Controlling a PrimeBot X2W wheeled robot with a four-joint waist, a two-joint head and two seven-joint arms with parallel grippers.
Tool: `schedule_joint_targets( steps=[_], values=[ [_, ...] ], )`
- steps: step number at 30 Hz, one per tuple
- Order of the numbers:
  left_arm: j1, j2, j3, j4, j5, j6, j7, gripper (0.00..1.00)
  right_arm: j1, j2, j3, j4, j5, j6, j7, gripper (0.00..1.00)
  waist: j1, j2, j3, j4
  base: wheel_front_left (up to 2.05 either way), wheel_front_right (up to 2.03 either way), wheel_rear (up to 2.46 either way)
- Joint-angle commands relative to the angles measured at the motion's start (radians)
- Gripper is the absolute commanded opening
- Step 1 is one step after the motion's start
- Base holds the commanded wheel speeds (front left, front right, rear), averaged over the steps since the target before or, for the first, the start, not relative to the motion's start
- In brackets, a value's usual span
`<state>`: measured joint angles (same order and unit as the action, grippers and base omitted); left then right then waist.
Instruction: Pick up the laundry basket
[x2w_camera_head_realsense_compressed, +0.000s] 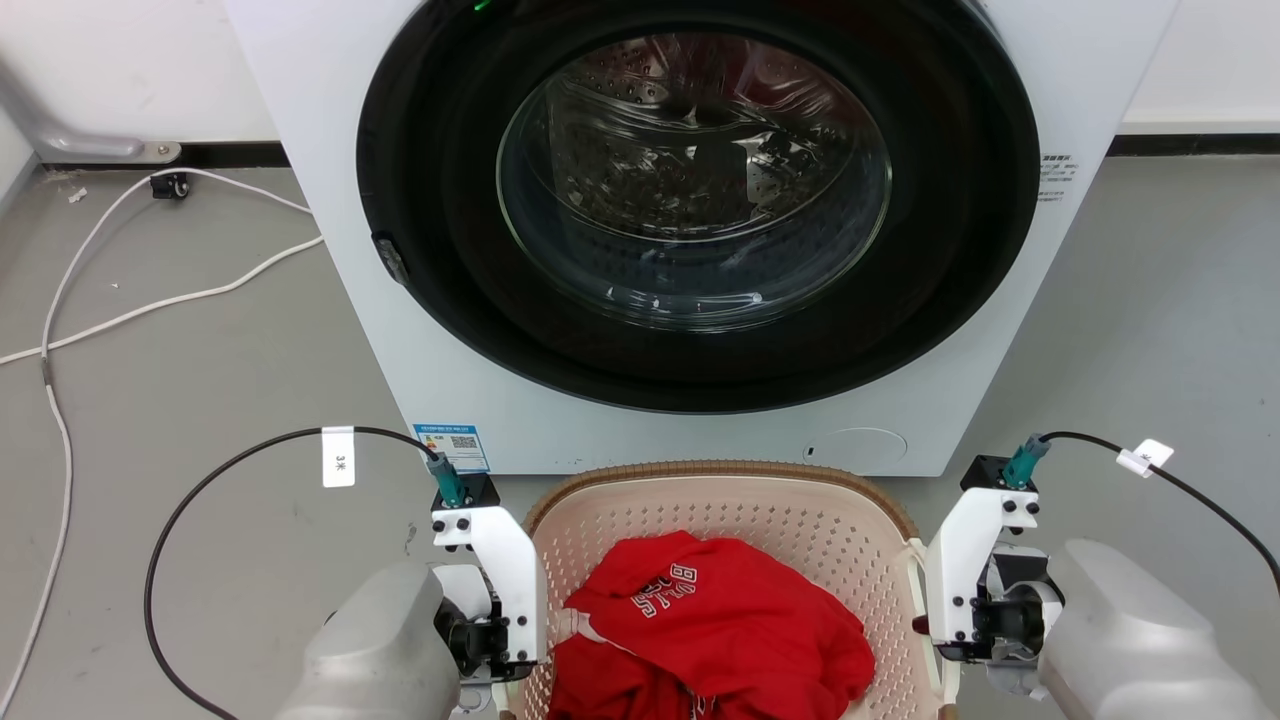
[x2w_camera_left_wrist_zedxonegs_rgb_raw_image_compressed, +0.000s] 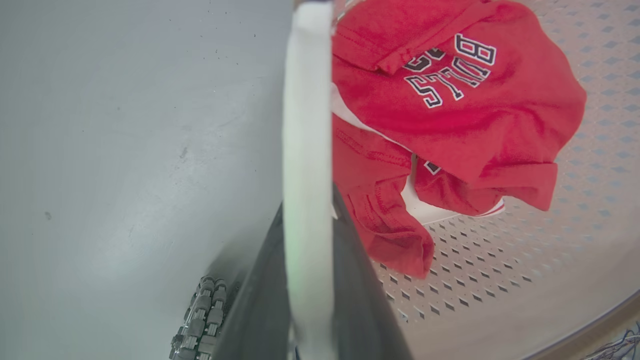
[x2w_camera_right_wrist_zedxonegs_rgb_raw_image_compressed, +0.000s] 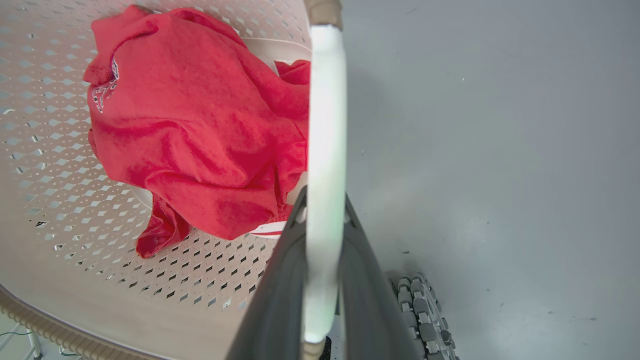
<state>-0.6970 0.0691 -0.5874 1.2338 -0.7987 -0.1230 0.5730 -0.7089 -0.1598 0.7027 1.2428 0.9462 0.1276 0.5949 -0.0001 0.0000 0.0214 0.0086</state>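
The laundry basket (x2w_camera_head_realsense_compressed: 720, 520) stands on the grey floor (x2w_camera_head_realsense_compressed: 200, 380) just in front of the washing machine (x2w_camera_head_realsense_compressed: 700, 200), directly between the two arms. A crumpled red garment (x2w_camera_head_realsense_compressed: 720, 620) with black-and-white lettering lies inside on its perforated bottom.

The left gripper (x2w_camera_left_wrist_zedxonegs_rgb_raw_image_compressed: 307, 210) sits at the basket's left side. In the left wrist view its two dark fingers (x2w_camera_left_wrist_zedxonegs_rgb_raw_image_compressed: 260, 310) flank the left handle (x2w_camera_left_wrist_zedxonegs_rgb_raw_image_compressed: 307, 100), a white strip that runs up between them, and both press against it, clenched on the handle. The floor shows on the outer side and the basket's inside on the other.

The right gripper (x2w_camera_right_wrist_zedxonegs_rgb_raw_image_compressed: 325, 200) mirrors this at the right side. Its fingers (x2w_camera_right_wrist_zedxonegs_rgb_raw_image_compressed: 270, 300) close tightly from both sides on the right handle (x2w_camera_right_wrist_zedxonegs_rgb_raw_image_compressed: 327, 100), with no gap visible.
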Motion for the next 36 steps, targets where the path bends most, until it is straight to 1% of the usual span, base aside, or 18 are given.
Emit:
schedule_joint_targets(
  steps=[1, 36],
  values=[
    [-0.018, -0.034, -0.003, -0.02, -0.015, -0.013, -0.007, 0.0, -0.015, 0.038, 0.003, -0.019, 0.011, 0.006, -0.005, 0.0, 0.0001, 0.0, 0.001, 0.0, 0.0, 0.0, 0.0],
    [0.003, -0.028, -0.075, -0.025, -0.078, -0.014, -0.05, 0.0, -0.017, 0.049, 0.036, 0.001, 0.039, 0.008, -0.001, 0.0, 0.0001, 0.0, -0.001, -0.014, 0.0, 0.0, 0.0]
  ],
)
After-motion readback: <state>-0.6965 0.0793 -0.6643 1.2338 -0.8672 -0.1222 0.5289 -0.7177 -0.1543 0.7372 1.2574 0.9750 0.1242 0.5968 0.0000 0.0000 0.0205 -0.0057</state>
